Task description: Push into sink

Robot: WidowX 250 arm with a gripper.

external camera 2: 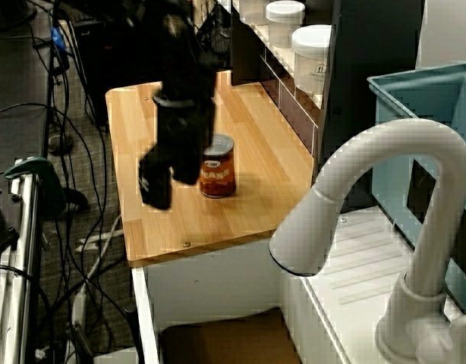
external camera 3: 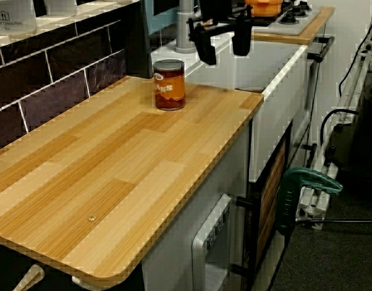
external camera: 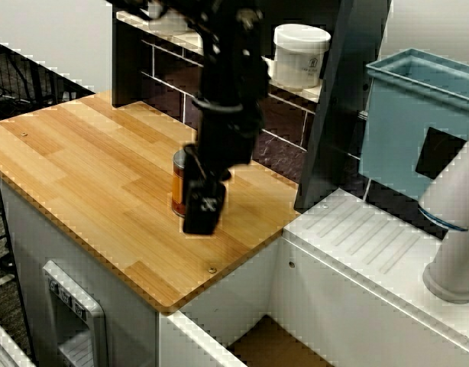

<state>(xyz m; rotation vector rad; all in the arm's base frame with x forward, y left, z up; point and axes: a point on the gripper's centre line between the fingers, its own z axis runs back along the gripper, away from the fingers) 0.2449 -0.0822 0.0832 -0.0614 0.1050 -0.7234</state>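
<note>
An orange-labelled food can stands upright on the wooden counter, near the dark tiled back wall; it also shows in the other two views. My black gripper is open and empty, its fingers apart. It hangs just above the counter beside the can, on the side away from the wall. I cannot tell if it touches the can. The sink is the deep basin past the counter's end, with white walls and a brownish bottom.
A pale blue tub stands behind a white ribbed drainboard. A white faucet arches over the sink. White jars sit on the shelf above the tiles. A stove lies beyond the sink.
</note>
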